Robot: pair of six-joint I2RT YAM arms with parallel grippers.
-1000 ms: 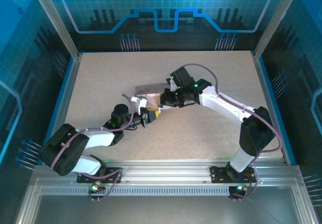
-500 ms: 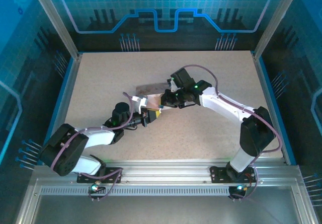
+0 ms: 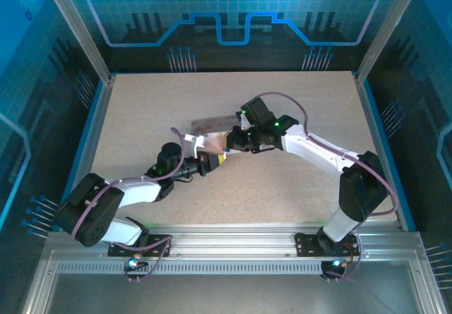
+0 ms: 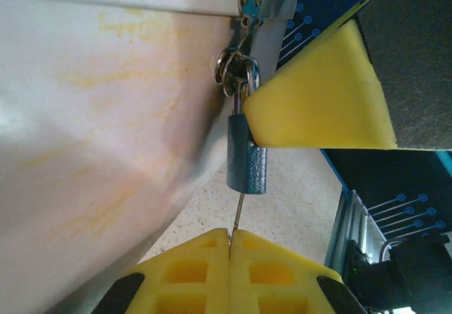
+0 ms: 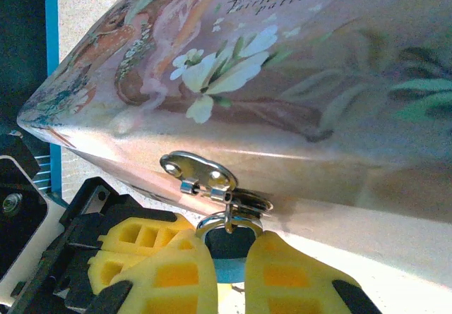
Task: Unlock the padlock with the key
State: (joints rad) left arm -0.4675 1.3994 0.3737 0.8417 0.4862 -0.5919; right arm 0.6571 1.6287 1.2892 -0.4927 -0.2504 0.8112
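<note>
Mid-desk (image 3: pixel 296 187), a little toward the far edge, at the tin (image 3: pixel 210 125): lock-and-key assembly, both arms engaged.

Step in hand (judged): turning the key (image 4: pixel 239 214), which looks already seated in the padlock (image 4: pixel 247 160).

Handling notes (judged):
- Twist about the shaft's own line. The shaft is thin, so a sideways load would likely bend it or pull it out.
- Hold the body firm against the twist. The padlock hangs loose from the hasp (image 5: pixel 198 171) and would otherwise spin with the key.
- Keep light inward pressure on the key while turning.
- Watch the shackle (image 5: pixel 227 221) for release.

Left pincer (image 4: pixel 229 238): pads pressed together, pinching the key. The key's head is hidden between them.

Right pincer (image 5: pixel 227 249): pads closed on either side of the blue body, pinching the padlock.

Position: the padlock hangs against the tin's side, its shackle through the hasp ring. The key runs from the body's lower end straight into the left pincer, just beside it. The two pincers sit close, the padlock between them.
</note>
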